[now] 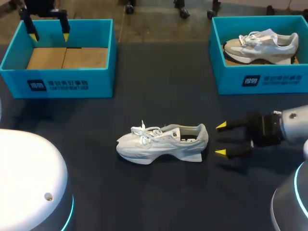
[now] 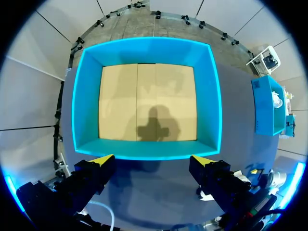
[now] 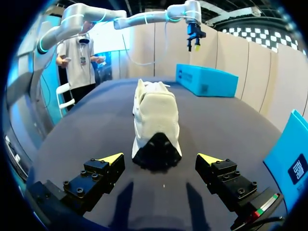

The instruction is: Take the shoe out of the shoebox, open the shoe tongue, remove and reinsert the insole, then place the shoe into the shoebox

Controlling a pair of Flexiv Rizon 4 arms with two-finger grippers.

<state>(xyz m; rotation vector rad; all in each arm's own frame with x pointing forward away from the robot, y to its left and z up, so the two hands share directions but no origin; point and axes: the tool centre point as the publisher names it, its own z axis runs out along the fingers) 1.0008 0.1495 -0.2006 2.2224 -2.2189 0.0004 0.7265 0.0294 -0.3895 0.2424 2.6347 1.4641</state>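
While my right jaws are standing released, spread wide and holding nothing, the shoe (image 1: pixel 163 142) is sitting upright on the table (image 1: pixel 144 197) just ahead of them. Its heel is facing the gap between them, and its long axis is running straight away toward the toe. I am judging this arm the nearer one for the tongue. Far beyond the toe, my left jaws are hanging released too, above the empty shoebox (image 1: pixel 57 84).

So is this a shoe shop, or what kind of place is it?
Probably a robot test lab, not a shop: a yellow-tipped left tool and right tool hang over a dark table holding a white lace-up sneaker, an empty turquoise cardboard shoebox and a second turquoise shoebox.
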